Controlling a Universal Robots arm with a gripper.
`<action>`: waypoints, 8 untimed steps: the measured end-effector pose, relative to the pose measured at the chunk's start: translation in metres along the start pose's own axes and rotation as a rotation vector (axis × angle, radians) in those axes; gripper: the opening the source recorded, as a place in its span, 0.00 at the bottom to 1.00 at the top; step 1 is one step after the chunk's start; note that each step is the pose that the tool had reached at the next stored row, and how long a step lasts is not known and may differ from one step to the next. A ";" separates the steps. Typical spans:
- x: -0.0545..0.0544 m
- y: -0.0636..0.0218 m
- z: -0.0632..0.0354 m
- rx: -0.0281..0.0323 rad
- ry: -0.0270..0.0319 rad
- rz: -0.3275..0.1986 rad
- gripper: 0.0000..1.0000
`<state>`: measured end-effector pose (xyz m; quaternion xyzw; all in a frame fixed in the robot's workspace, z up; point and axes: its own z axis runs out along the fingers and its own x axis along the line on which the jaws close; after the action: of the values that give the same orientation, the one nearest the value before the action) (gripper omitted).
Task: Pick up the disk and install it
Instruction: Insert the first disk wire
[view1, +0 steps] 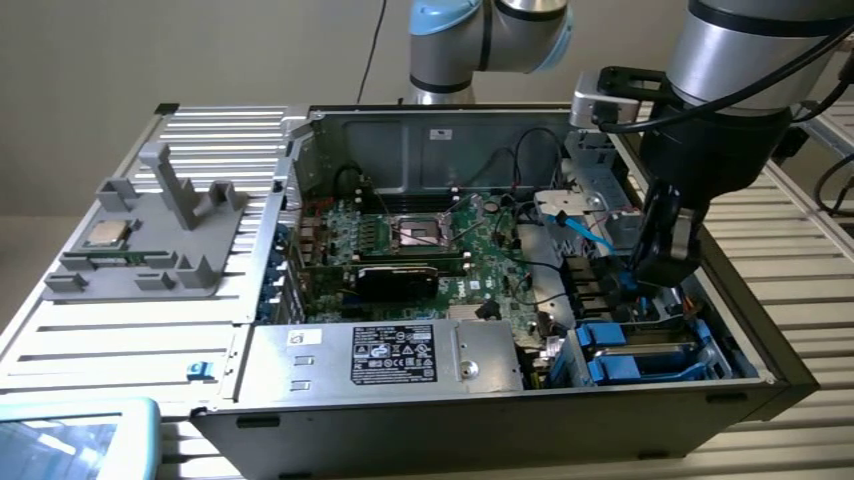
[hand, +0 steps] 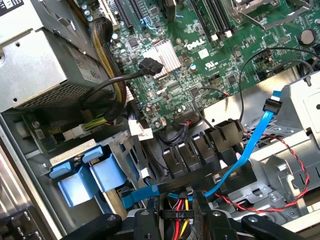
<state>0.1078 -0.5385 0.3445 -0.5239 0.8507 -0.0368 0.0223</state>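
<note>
**Disk in the bay, claw above it**

Disk (view1: 638, 358) lying in the drive bay at the near corner of the case (view1: 467, 430), on the exterior view's right — blue carrier frame plain, metal body mostly hidden. Gripper (view1: 662, 272) hanging just above that bay, no disk seen in it; the claw stands about half open. Blue data cable (hand: 247, 150) and red-black twisted wires (hand: 300, 160) close beside — likely to snag on careless travel. Carrier perhaps not fully seated, so liable to jam if pressed askew.
</note>
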 end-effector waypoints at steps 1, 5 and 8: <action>0.000 0.0000 0.0000 0.0000 0.0000 0.000 0.39; 0.000 -0.0001 -0.0011 0.0007 -0.0006 0.000 0.52; 0.000 -0.0011 -0.0114 0.0022 -0.0012 0.000 0.52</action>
<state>0.1081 -0.5383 0.3559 -0.5238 0.8507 -0.0374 0.0234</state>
